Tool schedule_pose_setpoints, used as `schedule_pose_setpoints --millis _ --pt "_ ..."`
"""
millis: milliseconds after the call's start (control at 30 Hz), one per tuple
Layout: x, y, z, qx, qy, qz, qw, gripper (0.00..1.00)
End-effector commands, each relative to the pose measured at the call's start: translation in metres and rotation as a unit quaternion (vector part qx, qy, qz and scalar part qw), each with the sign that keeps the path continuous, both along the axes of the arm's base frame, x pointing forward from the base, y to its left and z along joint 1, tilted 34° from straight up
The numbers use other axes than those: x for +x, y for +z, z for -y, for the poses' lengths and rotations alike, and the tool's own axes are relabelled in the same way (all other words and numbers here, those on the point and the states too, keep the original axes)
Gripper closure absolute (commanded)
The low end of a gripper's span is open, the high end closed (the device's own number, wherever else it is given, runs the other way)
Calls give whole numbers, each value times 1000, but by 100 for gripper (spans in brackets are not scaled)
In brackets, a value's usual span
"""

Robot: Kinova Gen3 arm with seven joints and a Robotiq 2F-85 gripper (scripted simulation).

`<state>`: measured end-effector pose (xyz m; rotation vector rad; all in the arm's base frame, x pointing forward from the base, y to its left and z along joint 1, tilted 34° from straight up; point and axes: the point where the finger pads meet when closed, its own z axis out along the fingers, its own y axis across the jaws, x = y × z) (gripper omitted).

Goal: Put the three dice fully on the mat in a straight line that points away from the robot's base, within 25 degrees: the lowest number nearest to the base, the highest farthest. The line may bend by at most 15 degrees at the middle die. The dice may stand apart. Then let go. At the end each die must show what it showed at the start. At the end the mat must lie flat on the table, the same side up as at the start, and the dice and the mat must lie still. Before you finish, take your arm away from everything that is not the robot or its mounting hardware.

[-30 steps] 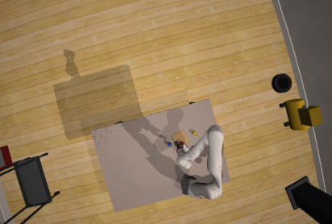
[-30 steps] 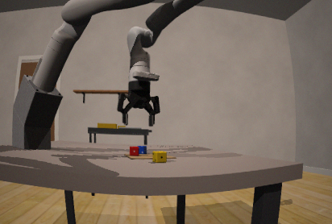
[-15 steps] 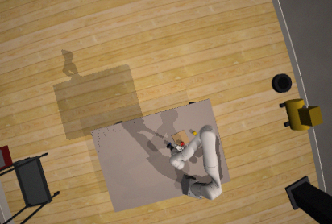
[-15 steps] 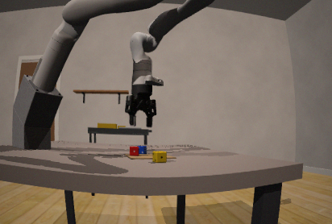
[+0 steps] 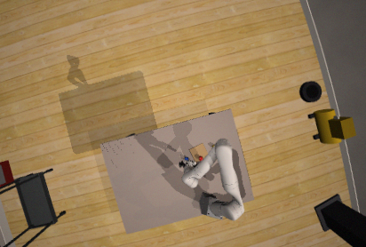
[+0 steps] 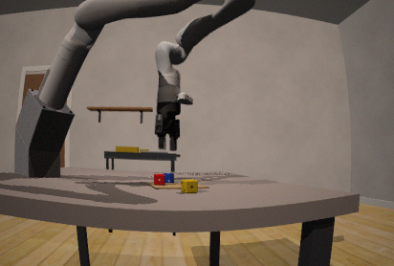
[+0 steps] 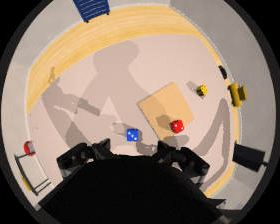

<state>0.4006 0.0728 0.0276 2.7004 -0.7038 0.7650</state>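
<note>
A thin tan mat (image 5: 197,151) (image 6: 204,187) (image 7: 160,106) lies flat on the grey table (image 5: 147,194) (image 6: 268,199). A red die (image 5: 201,159) (image 6: 159,179) (image 7: 176,125) stands on the mat near one of its edges. A blue die (image 6: 168,177) (image 7: 132,135) stands on the table just off the mat. A yellow die (image 6: 189,186) (image 7: 201,90) stands on the table off the mat's other side. My gripper (image 5: 184,163) (image 6: 167,144) (image 7: 133,145) is open and empty. It hangs well above the table, roughly over the blue die.
The robot base (image 5: 218,208) (image 6: 40,137) stands on the table's edge. Away from the table are a low bench with a yellow block (image 6: 126,149), a wall shelf (image 6: 120,109), a yellow machine (image 5: 330,126) and a dark cart (image 5: 35,200).
</note>
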Motion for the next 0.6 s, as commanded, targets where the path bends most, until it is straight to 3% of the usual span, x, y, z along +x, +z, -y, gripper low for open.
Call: schedule_pose_setpoints --millis 0,333,367,567 --pt "1 -1 -5 -10 15 -6 1000 0" --pt "1 -1 -6 -13 21 -8 1000 0" --pt "1 -1 -6 -13 21 -8 1000 54" --pt "1 -1 -6 -13 21 -8 1000 54"
